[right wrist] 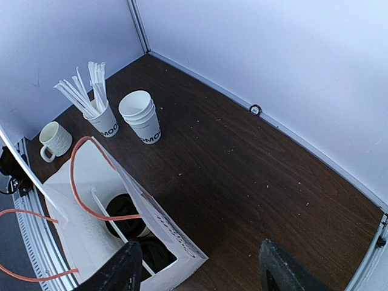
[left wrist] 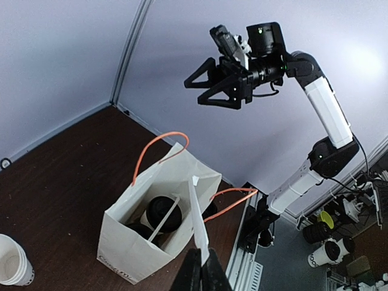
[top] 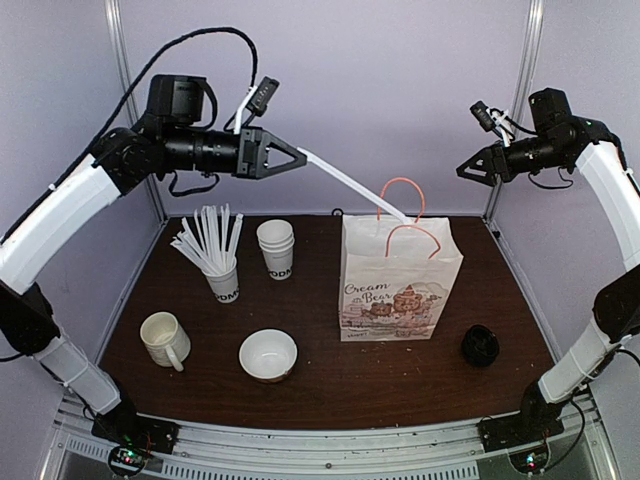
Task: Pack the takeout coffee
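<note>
A white paper bag (top: 395, 275) with orange handles stands open at mid table. Two black-lidded takeout cups (left wrist: 161, 212) (left wrist: 134, 231) sit inside it, with one wrapped straw (left wrist: 162, 220) lying across them. They also show in the right wrist view (right wrist: 124, 210) (right wrist: 155, 252). My left gripper (top: 290, 156) is high to the left of the bag, shut on a second white wrapped straw (top: 355, 186) whose tip reaches over the bag's mouth. In the left wrist view the straw (left wrist: 199, 221) runs from the gripper (left wrist: 204, 270) towards the bag. My right gripper (top: 470, 170) is open and empty, high to the right of the bag.
A stack of lidless white cups (top: 277, 247) and a cup full of wrapped straws (top: 215, 258) stand at the back left. A white mug (top: 165, 340) and a white bowl (top: 268, 355) sit at the front left. A loose black lid (top: 480, 345) lies to the right of the bag.
</note>
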`<state>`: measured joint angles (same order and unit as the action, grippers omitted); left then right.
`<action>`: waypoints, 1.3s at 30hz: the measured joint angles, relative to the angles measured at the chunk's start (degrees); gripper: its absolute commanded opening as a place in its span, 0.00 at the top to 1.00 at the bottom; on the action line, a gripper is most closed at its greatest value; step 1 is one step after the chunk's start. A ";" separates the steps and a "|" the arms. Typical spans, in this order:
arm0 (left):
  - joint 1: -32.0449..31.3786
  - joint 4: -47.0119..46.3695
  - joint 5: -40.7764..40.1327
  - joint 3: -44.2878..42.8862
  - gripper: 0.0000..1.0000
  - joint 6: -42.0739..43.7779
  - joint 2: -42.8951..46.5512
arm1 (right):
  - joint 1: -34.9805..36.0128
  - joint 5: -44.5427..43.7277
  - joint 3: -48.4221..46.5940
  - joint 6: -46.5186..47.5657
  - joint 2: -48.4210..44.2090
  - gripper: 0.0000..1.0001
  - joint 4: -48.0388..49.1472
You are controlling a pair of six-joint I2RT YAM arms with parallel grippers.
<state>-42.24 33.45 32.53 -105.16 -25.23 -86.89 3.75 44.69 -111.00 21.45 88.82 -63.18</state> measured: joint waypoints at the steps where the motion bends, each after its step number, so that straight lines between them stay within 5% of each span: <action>1: -0.48 -0.92 0.61 0.42 1.00 -0.57 -1.09 | 0.00 -0.02 0.00 0.02 0.00 0.31 0.00; 10: -5.66 -9.14 2.54 0.46 1.00 -4.35 -12.92 | 0.00 -0.02 0.17 0.24 0.00 0.31 0.04; 15: -8.33 -8.09 3.43 -7.43 0.63 -6.08 -24.83 | 0.00 -0.20 0.61 0.42 0.00 0.30 -0.02; 20: -9.35 2.86 -0.66 -16.20 0.44 -2.32 -30.64 | 0.00 -0.74 0.61 0.87 -0.15 0.28 -0.04; 26: -8.31 12.11 -12.28 -18.29 0.26 5.55 -23.30 | -0.68 -4.20 0.81 -0.13 -1.11 0.01 0.76; 31: -5.60 13.92 -24.90 -13.49 0.03 12.13 -10.67 | -5.81 -8.96 4.79 -5.31 -5.20 0.01 6.25; 39: 2.80 12.90 -45.66 0.52 0.02 16.61 2.01 | -8.50 -22.60 13.25 -15.82 -12.15 0.01 16.68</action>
<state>-39.44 46.35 -13.13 -104.64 -8.62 -84.88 -4.75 22.09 -97.76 5.63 76.66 -46.50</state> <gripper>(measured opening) 0.975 0.994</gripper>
